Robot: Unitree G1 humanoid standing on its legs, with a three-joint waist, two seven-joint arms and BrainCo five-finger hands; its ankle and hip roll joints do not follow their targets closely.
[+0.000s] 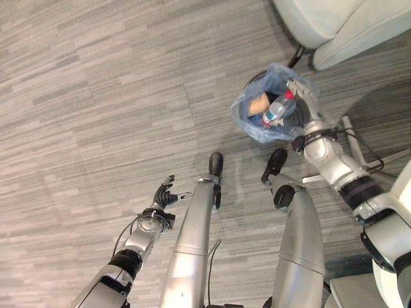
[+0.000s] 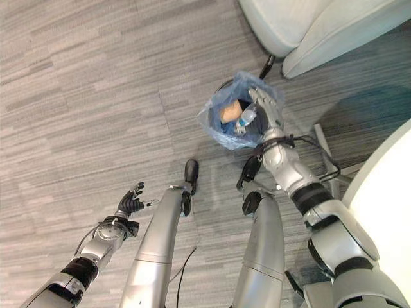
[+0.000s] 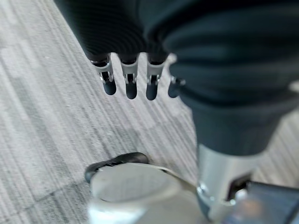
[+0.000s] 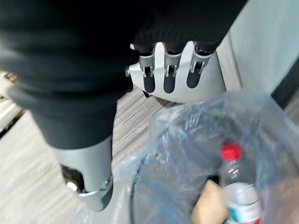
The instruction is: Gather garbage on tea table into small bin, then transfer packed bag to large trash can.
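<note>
My right hand [image 1: 300, 92], fingers straight and empty, hovers over the small black wire bin's translucent blue bag [image 1: 247, 106] at upper right, holding a clear red-capped bottle [image 1: 277, 108]; garbage gathered, next I judge it must grip the bag rim, while my left hand [image 1: 164, 194] hangs relaxed at lower left.

Office or lounge, grey striped carpet tiles [image 1: 96, 83], pale upholstered chair [image 1: 334, 25]

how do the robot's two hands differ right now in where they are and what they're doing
The right hand reaches over the small bin lined with a blue plastic bag; the left hand hangs over bare grey carpet. The right hand is beside the clear plastic bottle with a red cap; the left hand is near nothing. Both hold nothing, fingers relaxed.
</note>
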